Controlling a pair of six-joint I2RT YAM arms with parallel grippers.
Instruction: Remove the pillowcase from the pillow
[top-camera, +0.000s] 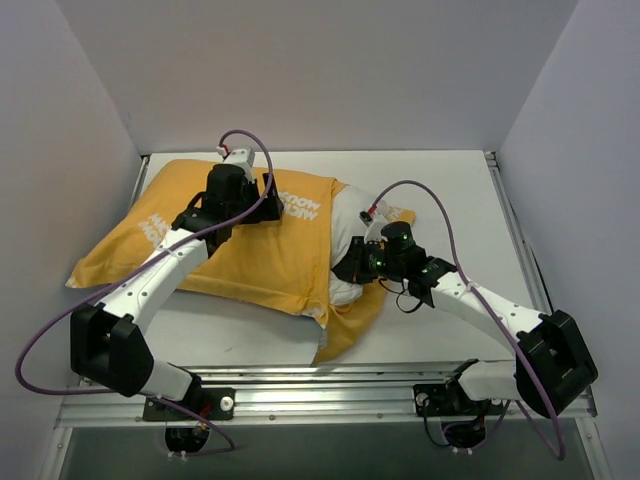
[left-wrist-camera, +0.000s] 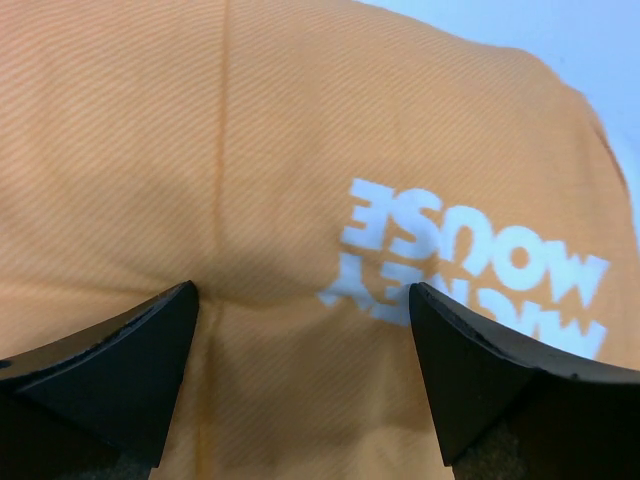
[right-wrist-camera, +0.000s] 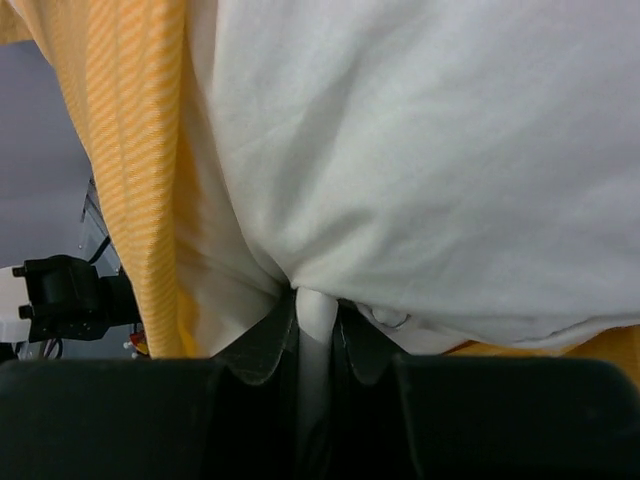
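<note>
The pillowcase (top-camera: 250, 250) lies yellow-orange side up with white lettering, covering most of the pillow. The white pillow (top-camera: 347, 235) sticks out of the case's open right end. My left gripper (top-camera: 272, 200) is open and presses down on the case near the lettering (left-wrist-camera: 470, 260); its fingertips (left-wrist-camera: 150, 340) rest on the orange fabric (left-wrist-camera: 250, 150). My right gripper (top-camera: 355, 268) is shut on a pinch of the white pillow fabric (right-wrist-camera: 318, 310) at its exposed end; the pillow (right-wrist-camera: 420, 150) fills that view, with the case's edge (right-wrist-camera: 140, 170) at the left.
The white table (top-camera: 450, 200) is walled by grey panels on three sides. A loose flap of the case (top-camera: 355, 325) hangs toward the near edge. A metal rail (top-camera: 330, 400) with both arm bases runs along the front.
</note>
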